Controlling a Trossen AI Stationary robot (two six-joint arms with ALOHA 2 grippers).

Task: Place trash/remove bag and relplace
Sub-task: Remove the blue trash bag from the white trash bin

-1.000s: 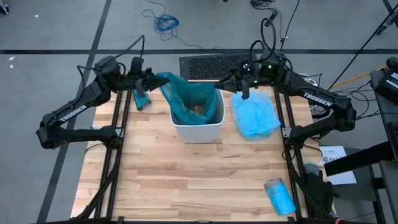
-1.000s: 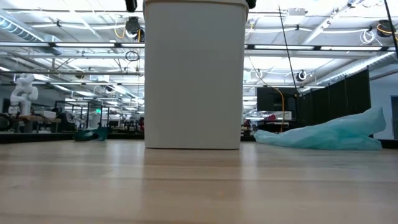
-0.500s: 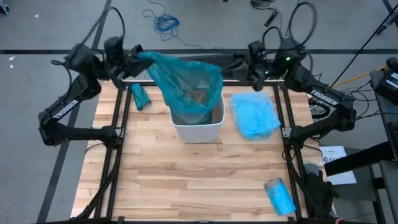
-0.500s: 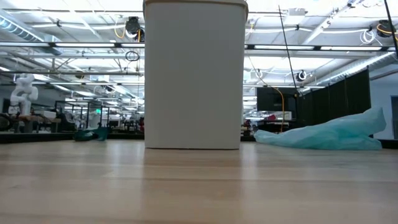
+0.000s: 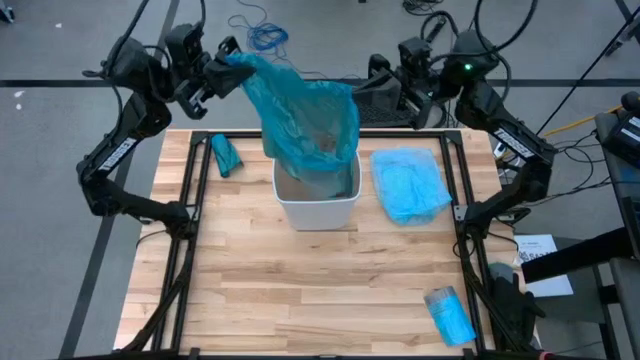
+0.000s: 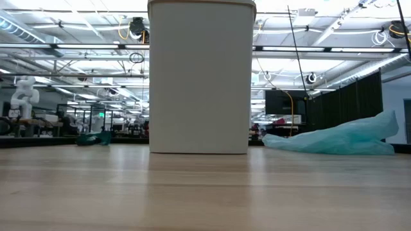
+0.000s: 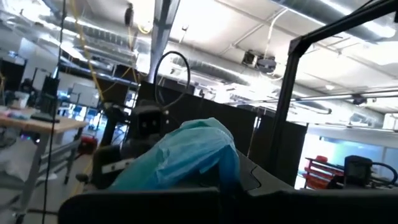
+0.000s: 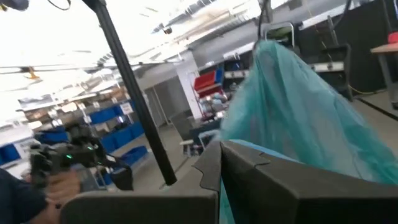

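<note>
Both arms are raising the filled teal bag (image 5: 305, 125) above the white bin (image 5: 318, 205), which is standing at the far middle of the worktop (image 5: 300, 290). The left hand (image 5: 222, 62) is clamped on the bag's rim at the far left, and the right hand (image 5: 385, 85) is pinched on the opposite rim at the far right, so the bag's mouth is stretching left to right between them. The bag's belly, with brown paper trash (image 5: 320, 140) showing through, is hanging straight down from the hands, its lowest part apparently still dipping into the bin's opening. The lift likely needs to continue straight up before any sideways travel. A flat blue replacement bag (image 5: 410, 185) is lying just right of the bin, nearer the right arm.
</note>
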